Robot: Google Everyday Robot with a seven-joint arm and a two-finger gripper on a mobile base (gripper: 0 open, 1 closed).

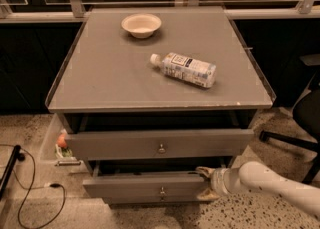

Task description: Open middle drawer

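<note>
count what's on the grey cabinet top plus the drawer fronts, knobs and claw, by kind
cream round bowl: 1
clear plastic bottle lying on its side: 1
grey drawer fronts: 2, the upper drawer and the middle drawer
small round metal knobs: 2
white claw, at the middle drawer's right end: 1
total: 7

My arm shows as a smooth, rounded, off-white tube, thick and glossy under the light, ending in a darker grey collar at the wrist. The tool beyond it is tan, low and right of centre in my view.
</note>
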